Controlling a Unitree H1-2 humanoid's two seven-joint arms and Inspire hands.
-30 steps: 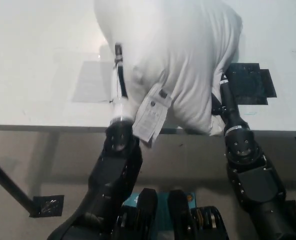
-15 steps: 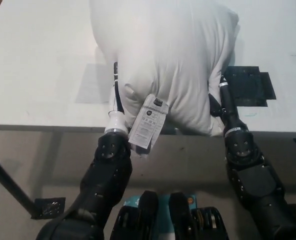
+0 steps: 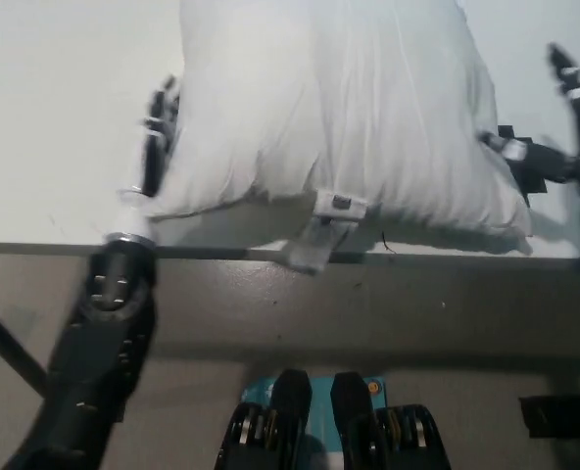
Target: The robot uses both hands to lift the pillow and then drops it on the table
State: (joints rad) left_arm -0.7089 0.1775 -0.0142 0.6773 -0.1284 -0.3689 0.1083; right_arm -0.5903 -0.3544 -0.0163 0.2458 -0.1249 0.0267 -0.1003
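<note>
The left hand (image 3: 155, 137) stands just beside the pillow's left edge with its fingers spread and nothing in them, and the right hand (image 3: 570, 117) is out past the pillow's right corner, likewise spread and empty, though blurred. Between them the pillow (image 3: 339, 108) lies flat on the white table (image 3: 55, 117), its near edge close to the table's front rim and its label tag (image 3: 321, 227) hanging over that rim. To my eye the drop is done and this is the release; what remains calls only for both arms to draw clear without snagging the fabric. There is open tabletop to the left of the pillow, a dark patch (image 3: 525, 162) partly hidden at the right, and bare floor below the rim.
</note>
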